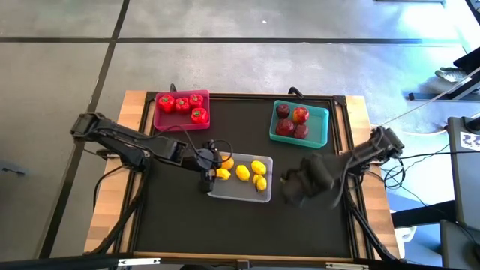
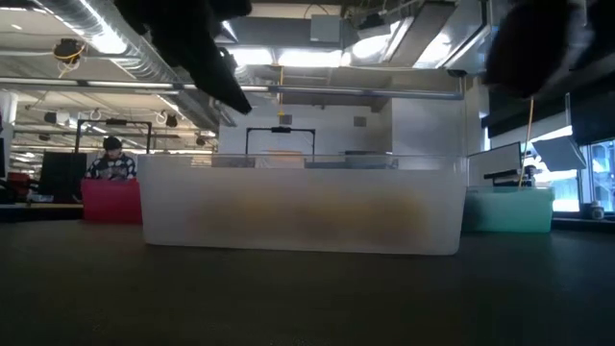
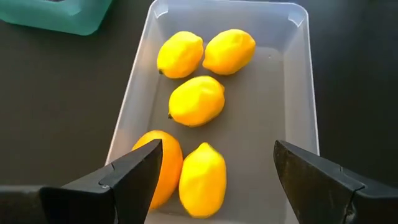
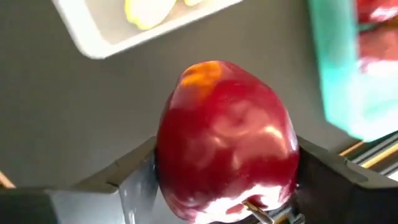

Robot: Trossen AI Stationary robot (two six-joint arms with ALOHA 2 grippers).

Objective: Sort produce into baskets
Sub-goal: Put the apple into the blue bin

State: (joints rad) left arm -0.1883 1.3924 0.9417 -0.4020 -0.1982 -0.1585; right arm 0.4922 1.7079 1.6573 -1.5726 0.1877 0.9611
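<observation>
Three baskets stand on the black mat. The pink basket (image 1: 181, 120) holds four red peppers (image 1: 182, 104). The teal basket (image 1: 319, 126) holds several dark red apples (image 1: 292, 122). The translucent basket (image 1: 238, 193) holds several yellow lemons (image 3: 196, 99). My left gripper (image 3: 217, 158) hangs open above the left end of the translucent basket (image 1: 211, 169), touching nothing. My right gripper (image 1: 298, 184) is above the mat between the translucent and teal baskets, shut on a dark red apple (image 4: 227, 143). My right gripper pinches the apple by its two opposite sides (image 4: 171, 171) between its two fingers. The fingers point steeply down. The apple is lifted clear of the mat, and its stem (image 4: 254, 210) shows at the end nearest the gripper's body.
The mat (image 1: 187, 225) is bare in front of the baskets, with wooden table edges (image 1: 105, 210) on both sides. In the low view the translucent basket (image 2: 298, 207) stands nearest, with the pink one (image 2: 110, 202) and the teal one (image 2: 509, 210) behind. A person (image 2: 111, 159) sits far off.
</observation>
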